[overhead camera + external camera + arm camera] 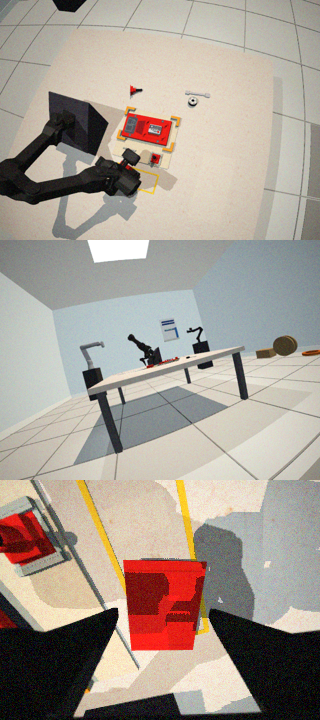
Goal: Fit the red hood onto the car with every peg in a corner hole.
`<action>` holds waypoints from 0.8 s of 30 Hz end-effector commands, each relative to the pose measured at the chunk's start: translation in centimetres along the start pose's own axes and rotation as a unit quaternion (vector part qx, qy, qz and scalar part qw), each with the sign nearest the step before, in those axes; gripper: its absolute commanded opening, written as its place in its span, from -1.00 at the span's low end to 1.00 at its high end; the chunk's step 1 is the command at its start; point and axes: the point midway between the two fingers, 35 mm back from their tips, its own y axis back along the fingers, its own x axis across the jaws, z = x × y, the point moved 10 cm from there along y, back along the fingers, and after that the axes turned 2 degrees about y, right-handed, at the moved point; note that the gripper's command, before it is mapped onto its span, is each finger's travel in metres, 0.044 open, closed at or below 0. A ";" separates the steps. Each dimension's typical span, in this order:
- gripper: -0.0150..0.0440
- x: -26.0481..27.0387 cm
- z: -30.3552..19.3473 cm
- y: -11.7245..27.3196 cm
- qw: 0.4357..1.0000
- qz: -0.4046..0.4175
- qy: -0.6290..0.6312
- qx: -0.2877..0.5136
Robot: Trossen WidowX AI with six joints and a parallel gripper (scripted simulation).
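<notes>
The hood (pixel 160 622) (pixel 128 167) (pixel 149 366), a red shell, lies on the table, partly over the yellow outline; in the top view the arm hides most of it. My gripper (pixel 164 612) is open and empty, above the hood, with one fingertip to each side of it in the wrist view. The red chassis (pixel 151 138) (pixel 6 620) sits in the jig (pixel 178 121) between orange corner brackets. The engine block (pixel 155 129) is on its deck with small pegs around it. The hood's corner holes cannot be made out.
A red part with a black knob (pixel 155 157) (pixel 30 540) stands in a grey holder between chassis and hood. The yellow outline (pixel 156 184) (pixel 184 510) is on the table. A red part with a black shaft (pixel 132 90), a ring (pixel 192 101) and a grey bar (pixel 197 94) lie beyond the jig.
</notes>
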 end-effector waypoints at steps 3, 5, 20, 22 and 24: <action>1.00 0.0 0.0 -0.3 1.000 0.002 0.003 0.001; 1.00 0.0 0.0 -0.4 1.000 0.002 0.003 0.001; 1.00 0.0 0.0 -1.2 1.000 0.002 0.003 0.001; 1.00 0.0 0.0 -1.3 1.000 0.002 0.003 0.001; 1.00 0.0 0.0 -1.4 1.000 0.002 0.003 0.001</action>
